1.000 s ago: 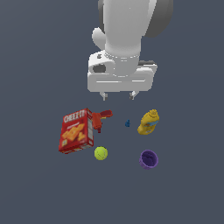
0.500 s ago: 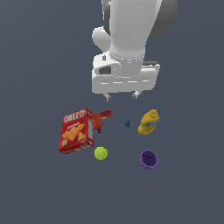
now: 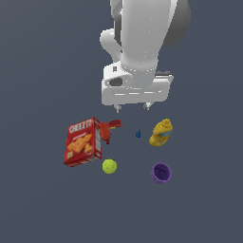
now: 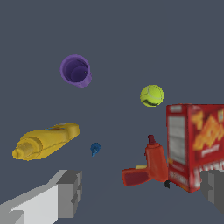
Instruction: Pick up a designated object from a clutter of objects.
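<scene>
The tiny bright-blue item (image 3: 138, 134) lies on the dark floor between the red tool-shaped item (image 3: 108, 129) and the yellow mustard bottle (image 3: 161, 132). It also shows in the wrist view (image 4: 95, 148). My gripper (image 3: 132, 107) hangs above the clutter, well above the blue item, open and empty. In the wrist view its two fingers (image 4: 69, 193) stand wide apart, with the blue item between and beyond them. The red Cheez-It box (image 3: 82, 141), the tennis ball (image 3: 109, 166) and the purple cup (image 3: 161, 172) lie around it.
In the wrist view the red tool-shaped item (image 4: 148, 165) leans against the Cheez-It box (image 4: 197, 144). The mustard bottle (image 4: 43, 141) lies on its side. The tennis ball (image 4: 152, 95) and purple cup (image 4: 76, 70) lie farther off.
The arm and gripper have moved a little toward the exterior view's right and slightly lower. The objects have not moved.
</scene>
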Motion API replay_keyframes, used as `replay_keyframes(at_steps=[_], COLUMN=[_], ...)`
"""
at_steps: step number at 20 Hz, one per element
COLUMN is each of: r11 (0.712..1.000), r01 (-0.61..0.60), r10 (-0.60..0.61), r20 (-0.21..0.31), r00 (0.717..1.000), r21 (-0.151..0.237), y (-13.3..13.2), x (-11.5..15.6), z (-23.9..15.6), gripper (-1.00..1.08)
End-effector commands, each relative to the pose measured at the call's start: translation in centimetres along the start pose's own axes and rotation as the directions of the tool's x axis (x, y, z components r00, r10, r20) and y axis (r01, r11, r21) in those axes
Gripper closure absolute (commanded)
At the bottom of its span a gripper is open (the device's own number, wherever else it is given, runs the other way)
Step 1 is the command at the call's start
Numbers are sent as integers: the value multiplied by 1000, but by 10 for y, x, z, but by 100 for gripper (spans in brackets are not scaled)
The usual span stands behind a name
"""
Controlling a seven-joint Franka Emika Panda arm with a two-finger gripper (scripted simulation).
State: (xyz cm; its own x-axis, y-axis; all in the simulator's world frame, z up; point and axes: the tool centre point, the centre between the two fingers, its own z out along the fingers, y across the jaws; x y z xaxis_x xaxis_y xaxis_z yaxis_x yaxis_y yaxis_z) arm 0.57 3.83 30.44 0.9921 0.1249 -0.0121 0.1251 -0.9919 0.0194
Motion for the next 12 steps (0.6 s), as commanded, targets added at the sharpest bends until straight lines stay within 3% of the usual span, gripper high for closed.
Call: replay_keyframes(at_steps=[1,12], r11=[1000,999], r01=[3,32], r10=[-3,-32], r20=[0,-5], r00=[1000,999], r21=[0,0], y=[-3,-28], x=[0,-12], z=[10,92], gripper=[-92,-92])
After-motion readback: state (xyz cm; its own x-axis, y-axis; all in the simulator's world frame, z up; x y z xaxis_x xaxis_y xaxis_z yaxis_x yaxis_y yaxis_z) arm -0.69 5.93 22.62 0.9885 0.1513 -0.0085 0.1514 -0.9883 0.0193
